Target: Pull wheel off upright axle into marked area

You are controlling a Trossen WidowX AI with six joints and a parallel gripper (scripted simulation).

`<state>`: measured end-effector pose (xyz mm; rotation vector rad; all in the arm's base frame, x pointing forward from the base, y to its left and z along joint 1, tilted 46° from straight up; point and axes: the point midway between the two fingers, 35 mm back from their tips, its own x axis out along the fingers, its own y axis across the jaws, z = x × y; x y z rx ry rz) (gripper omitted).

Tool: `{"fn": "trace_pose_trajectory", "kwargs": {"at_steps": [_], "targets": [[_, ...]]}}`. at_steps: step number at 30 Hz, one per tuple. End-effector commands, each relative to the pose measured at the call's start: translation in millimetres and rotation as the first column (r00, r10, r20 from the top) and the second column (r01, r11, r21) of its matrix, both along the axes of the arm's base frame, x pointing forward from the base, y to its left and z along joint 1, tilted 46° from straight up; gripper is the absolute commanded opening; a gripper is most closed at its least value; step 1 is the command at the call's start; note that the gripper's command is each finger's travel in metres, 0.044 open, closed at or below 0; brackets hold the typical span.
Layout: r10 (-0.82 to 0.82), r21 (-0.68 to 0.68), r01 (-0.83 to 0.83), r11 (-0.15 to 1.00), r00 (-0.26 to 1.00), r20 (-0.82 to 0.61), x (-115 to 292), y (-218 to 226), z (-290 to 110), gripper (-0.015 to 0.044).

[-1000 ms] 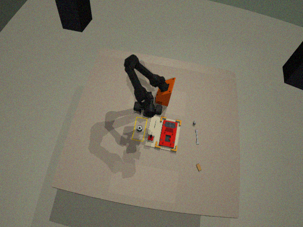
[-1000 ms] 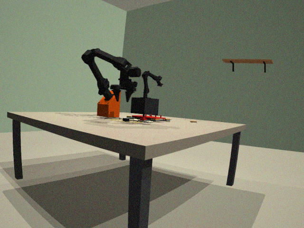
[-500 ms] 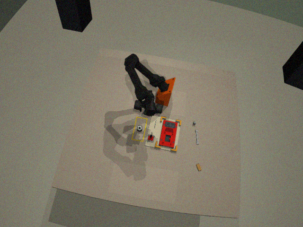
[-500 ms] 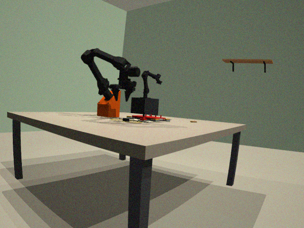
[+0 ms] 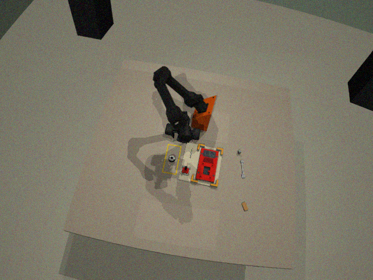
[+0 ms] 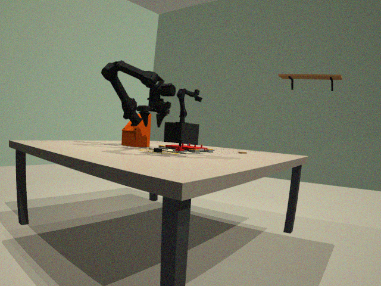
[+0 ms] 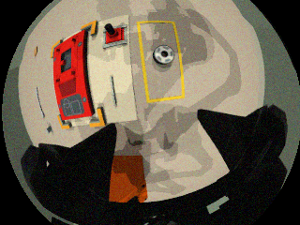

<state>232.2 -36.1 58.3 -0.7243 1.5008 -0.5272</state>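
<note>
With the fingers spread wide and holding nothing, we note they hang well above the table (image 6: 215, 167), touching no object. Below them, the wheel (image 5: 171, 158) lies flat inside the yellow marked area (image 5: 167, 157), about midway along its length as seen from the top view, apart from the outline on all sides. We find the axle (image 5: 185, 168) upright on its red base just beside the marked area, bare of the wheel. Next to it lies the red board (image 5: 207, 164) with orange corners. We see the arm (image 5: 168, 99) folded back toward its orange pedestal (image 5: 210, 104).
</note>
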Motion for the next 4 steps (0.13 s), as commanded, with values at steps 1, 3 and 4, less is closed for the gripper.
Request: {"fn": "trace_pose_trajectory", "kwargs": {"at_steps": [1,3,4], "targets": [[-0.003,0.005,0.003,1.0,1.0,-0.001,-1.0,0.5,-0.2,0.044],[-0.003,0.005,0.003,1.0,1.0,-0.001,-1.0,0.5,-0.2,0.044],[-0.003,0.005,0.003,1.0,1.0,-0.001,-1.0,0.5,-0.2,0.044]]}}
